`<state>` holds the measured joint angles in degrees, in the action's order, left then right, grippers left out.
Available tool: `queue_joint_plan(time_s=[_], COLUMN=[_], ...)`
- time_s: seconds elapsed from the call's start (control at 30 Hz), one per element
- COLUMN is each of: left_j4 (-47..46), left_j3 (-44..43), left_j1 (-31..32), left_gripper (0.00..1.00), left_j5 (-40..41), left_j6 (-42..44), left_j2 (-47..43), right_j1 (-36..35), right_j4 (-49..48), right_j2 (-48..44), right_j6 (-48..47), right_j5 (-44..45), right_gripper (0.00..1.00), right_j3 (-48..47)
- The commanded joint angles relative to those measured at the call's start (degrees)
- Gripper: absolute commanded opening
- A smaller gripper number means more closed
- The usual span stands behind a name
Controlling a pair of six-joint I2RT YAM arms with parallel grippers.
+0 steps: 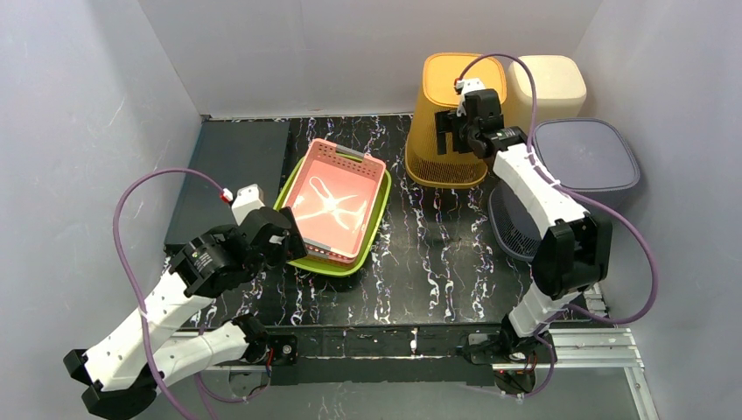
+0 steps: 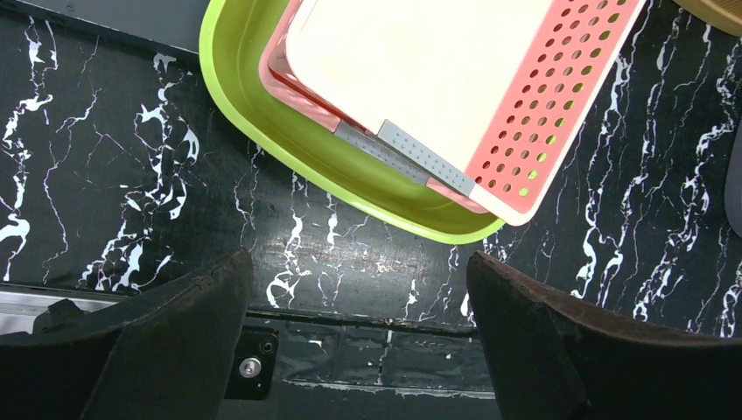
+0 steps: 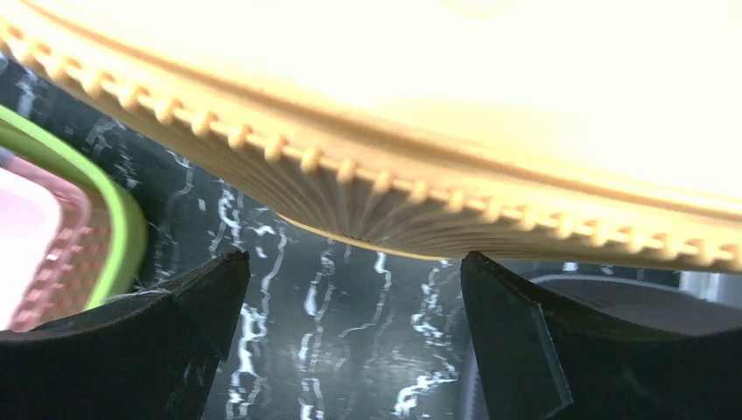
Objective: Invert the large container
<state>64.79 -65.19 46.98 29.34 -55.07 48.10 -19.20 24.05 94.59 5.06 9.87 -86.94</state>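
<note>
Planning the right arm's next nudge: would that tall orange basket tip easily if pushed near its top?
Probably light: the orange basket has thin slatted plastic walls. It stands tall, so a high push may tip it, though its broad lower rim should steady it somewhat.

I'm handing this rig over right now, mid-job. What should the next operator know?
Left gripper: open, holding nothing, over the table at the near corner of the green tray, which holds the pink basket.
Right gripper: open, holding nothing, at the near top edge of the orange container at the back.
The orange container shows a closed flat face upward with slatted sides below, so it looks base-up already.
Left to do: confirm that it is the intended container and sits steady, then pull the right arm back. A grey bin and a cream bin stand close by.
</note>
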Motion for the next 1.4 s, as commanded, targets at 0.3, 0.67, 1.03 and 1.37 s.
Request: queue_joint_plan(time_s=[0.3, 0.67, 1.03, 1.37], left_j4=[2.1, 3.3, -0.1, -11.1], left_j3=[1.1, 1.7, -1.6, -7.7], left_j1=[-0.3, -0.3, -5.5, -26.7], left_gripper=[0.91, 0.91, 0.91, 0.91], left_j5=[0.8, 1.5, -2.4, -23.6], left_j6=[-0.9, -2.0, 3.6, 25.8], left_j2=[-2.1, -3.1, 3.9, 15.0], right_j1=[0.3, 0.4, 0.0, -14.7], right_j4=[-7.9, -8.0, -13.0, -15.1], right_j2=[2.8, -0.9, -17.2, -25.7], right_j6=[-34.5, -30.8, -1.3, 19.6], right_j5=[-5.6, -5.7, -26.6, -20.2], right_gripper=[0.99, 0.99, 0.99, 0.99], right_j3=[0.0, 1.0, 15.4, 32.1])
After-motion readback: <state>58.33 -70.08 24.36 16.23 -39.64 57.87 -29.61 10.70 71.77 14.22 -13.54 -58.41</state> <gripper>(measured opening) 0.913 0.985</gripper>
